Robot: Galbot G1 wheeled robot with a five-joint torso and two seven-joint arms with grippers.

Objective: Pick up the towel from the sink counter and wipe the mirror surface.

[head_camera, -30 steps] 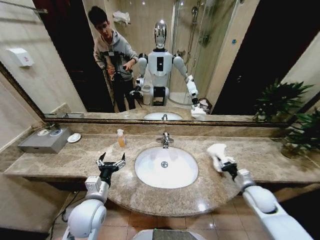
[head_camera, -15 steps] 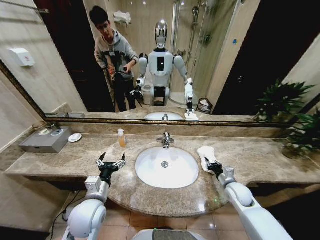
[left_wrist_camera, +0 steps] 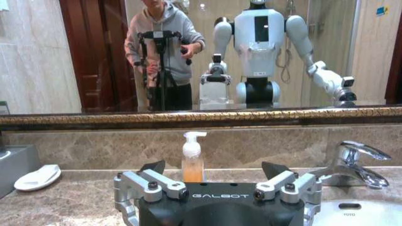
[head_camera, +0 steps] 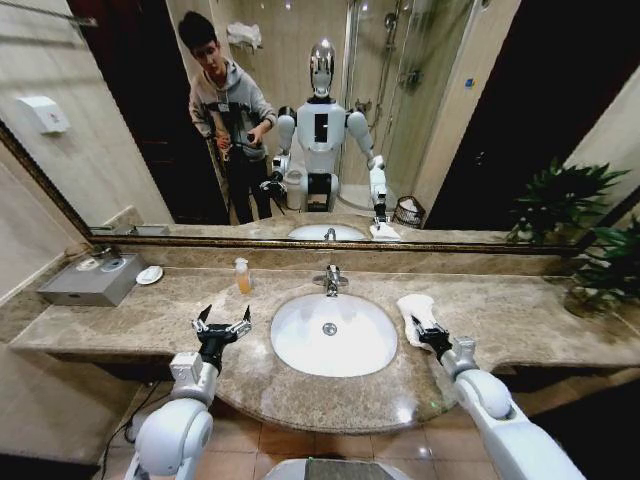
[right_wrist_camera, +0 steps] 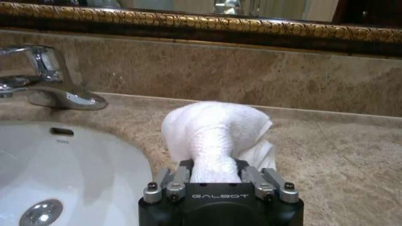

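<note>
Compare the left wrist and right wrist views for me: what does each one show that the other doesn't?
Left wrist: the left gripper, jaws open and empty, a soap bottle behind it, a white soap dish, and the robot reflected in the mirror surface.
Right wrist: the right gripper shut on the towel, which rests on the sink counter.
Both: the chrome faucet, the basin, the bronze mirror frame.
</note>
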